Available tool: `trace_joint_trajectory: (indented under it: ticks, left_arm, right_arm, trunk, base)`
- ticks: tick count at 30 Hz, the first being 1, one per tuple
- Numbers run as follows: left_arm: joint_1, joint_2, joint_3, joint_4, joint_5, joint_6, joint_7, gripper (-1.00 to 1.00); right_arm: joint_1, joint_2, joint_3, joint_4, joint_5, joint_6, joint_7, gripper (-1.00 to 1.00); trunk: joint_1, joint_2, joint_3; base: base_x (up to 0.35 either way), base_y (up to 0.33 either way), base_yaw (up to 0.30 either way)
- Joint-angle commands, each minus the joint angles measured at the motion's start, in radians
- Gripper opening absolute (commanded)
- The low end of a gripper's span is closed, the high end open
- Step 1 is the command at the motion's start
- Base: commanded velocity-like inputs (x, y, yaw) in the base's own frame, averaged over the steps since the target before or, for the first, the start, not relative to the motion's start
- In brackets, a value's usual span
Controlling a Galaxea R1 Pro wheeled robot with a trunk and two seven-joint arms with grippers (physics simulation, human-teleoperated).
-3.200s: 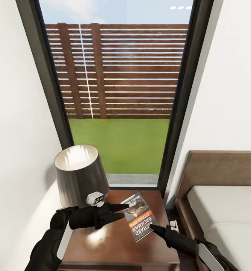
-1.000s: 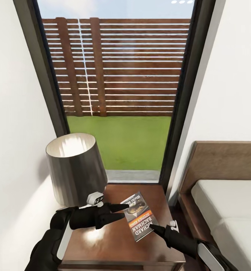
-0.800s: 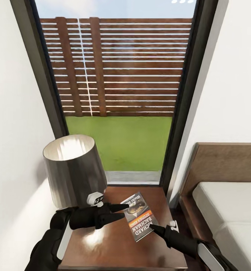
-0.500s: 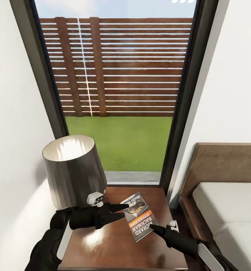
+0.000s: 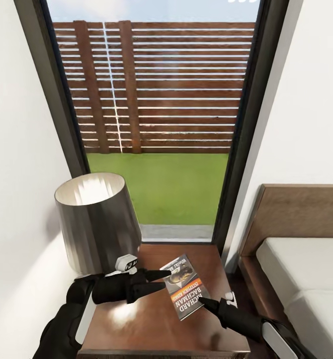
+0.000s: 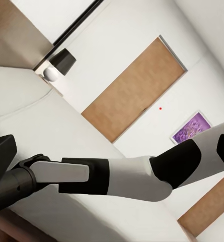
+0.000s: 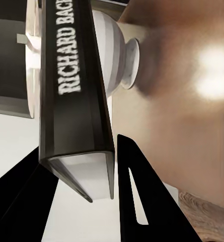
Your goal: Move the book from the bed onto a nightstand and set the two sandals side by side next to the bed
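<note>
The book (image 5: 184,285), grey-black with an orange band, hangs slightly tilted just above the glossy brown nightstand (image 5: 151,326). My right gripper (image 5: 202,300) is shut on its near right corner. In the right wrist view the book (image 7: 75,101) stands spine-on between the two black fingers (image 7: 133,194). My left gripper (image 5: 165,279) reaches in from the left with its fingers apart, tips at the book's far left corner. The bed (image 5: 306,264), with a dark wood headboard and pale mattress, lies to the right. The sandals are out of view.
A grey lamp (image 5: 96,224) with a white base (image 7: 114,55) takes up the nightstand's back left. A tall window (image 5: 161,124) rises behind, with white walls on both sides. The left wrist view looks across the mattress (image 6: 36,116) to a brown door (image 6: 132,91).
The camera has shifted a little, so the lamp and nightstand look larger and the bed sits further right. Both arms and the book keep the same pose.
</note>
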Motion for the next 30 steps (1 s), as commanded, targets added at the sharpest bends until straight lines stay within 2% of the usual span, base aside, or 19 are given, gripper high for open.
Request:
trace_joint_trajectory:
  ticks: [1, 30]
  left_arm:
    - [-0.001, -0.001, 0.001, 0.0, -0.003, 0.01, -0.006, 1.0]
    - [-0.001, -0.001, 0.001, 0.0, -0.003, 0.011, -0.006, 1.0]
  right_arm:
    - [-0.001, -0.001, 0.003, 0.0, -0.012, 0.007, -0.001, -1.0]
    - [-0.001, -0.001, 0.003, 0.0, -0.012, 0.007, -0.002, -1.0]
  trunk:
    - [0.004, -0.008, -0.004]
    - [0.115, -0.211, -0.095]
  base:
    - [0.0, 0.0, 0.0]
    - [0.0, 0.0, 0.0]
